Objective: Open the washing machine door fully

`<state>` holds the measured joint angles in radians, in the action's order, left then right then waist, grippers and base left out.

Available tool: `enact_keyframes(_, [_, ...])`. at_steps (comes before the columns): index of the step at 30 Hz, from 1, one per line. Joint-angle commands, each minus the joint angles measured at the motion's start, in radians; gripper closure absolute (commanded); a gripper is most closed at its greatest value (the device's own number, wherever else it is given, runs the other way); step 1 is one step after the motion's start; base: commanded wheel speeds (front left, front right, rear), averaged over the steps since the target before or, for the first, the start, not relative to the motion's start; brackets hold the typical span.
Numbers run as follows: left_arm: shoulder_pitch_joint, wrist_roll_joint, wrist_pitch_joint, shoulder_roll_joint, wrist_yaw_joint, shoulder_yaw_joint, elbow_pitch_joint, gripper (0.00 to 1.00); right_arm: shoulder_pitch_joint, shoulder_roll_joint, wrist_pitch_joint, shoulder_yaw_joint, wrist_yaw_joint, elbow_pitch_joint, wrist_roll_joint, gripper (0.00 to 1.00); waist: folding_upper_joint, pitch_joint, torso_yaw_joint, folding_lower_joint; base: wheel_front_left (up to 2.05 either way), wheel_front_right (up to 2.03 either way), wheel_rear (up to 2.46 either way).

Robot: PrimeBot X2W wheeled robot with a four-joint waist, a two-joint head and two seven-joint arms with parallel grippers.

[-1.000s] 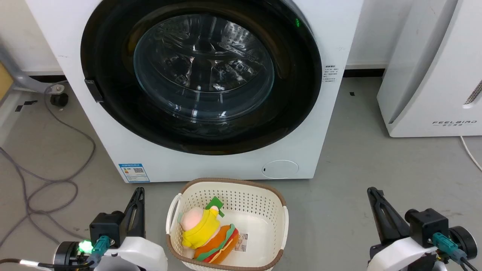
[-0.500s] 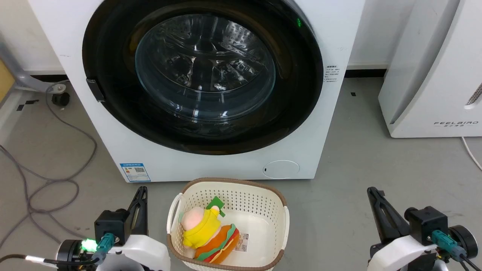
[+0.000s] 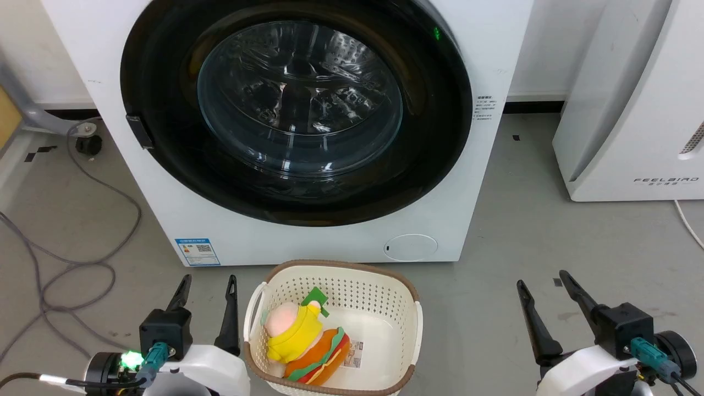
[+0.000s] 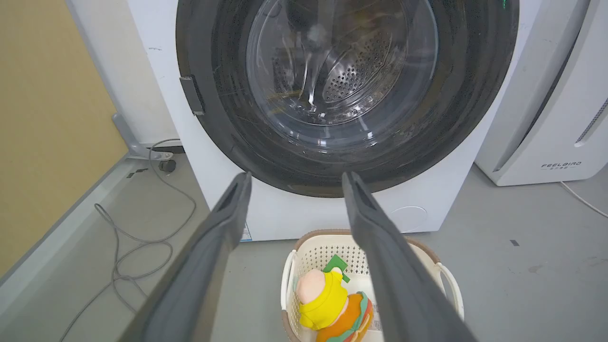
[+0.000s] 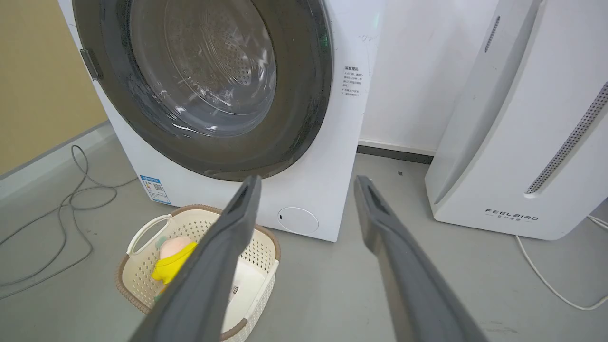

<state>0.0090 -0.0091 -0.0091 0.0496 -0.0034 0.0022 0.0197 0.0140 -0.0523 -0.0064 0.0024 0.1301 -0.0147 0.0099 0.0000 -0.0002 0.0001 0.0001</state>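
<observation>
Grey floor (image 3: pixel 522 231) runs up to a white washing machine (image 3: pixel 308 245) in the head view, where the washing machine door (image 3: pixel 297 104) sits shut, flush with the front. A small dark tab (image 3: pixel 137 131) on its left rim looks the likeliest place to hook and pull. Low down, the left claw (image 3: pixel 209 280) and the right claw (image 3: pixel 542 279) hang spread apart and empty, either side of a basket (image 3: pixel 335 270) holding a plush toy (image 3: pixel 300 341).

From the left wrist, its fingers (image 4: pixel 223 228) frame the door's lower rim, well short of it.

From the right wrist, the fingers gape wide and the door lies up-left.

I judge the door stiff and fairly heavy, its glossy rim slippery, its glass fragile.
</observation>
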Motion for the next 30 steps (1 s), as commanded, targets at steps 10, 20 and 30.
enact_keyframes(10, [-0.009, -0.022, -0.027, 0.001, -0.014, -0.005, 0.032, 0.0, 0.008, 0.0, -0.03, -0.006, 0.0, -0.024, 0.025, 1.0, 0.0, -0.001, 0.001, 0.0, 0.0, 0.0, 0.0])
enact_keyframes(20, [-0.014, -0.038, -0.052, 0.001, -0.024, -0.005, 0.054, 0.0, 0.011, 0.0, -0.056, -0.007, 0.0, -0.05, 0.1, 1.0, 0.0, -0.002, 0.001, 0.0, 0.0, 0.0, 0.0])
enact_keyframes(30, [-0.02, -0.057, -0.073, 0.0, -0.033, -0.005, 0.066, 0.0, 0.001, 0.001, -0.076, 0.014, 0.0, -0.085, 0.316, 1.0, 0.0, 0.0, 0.001, 0.0, 0.0, 0.0, 0.0])
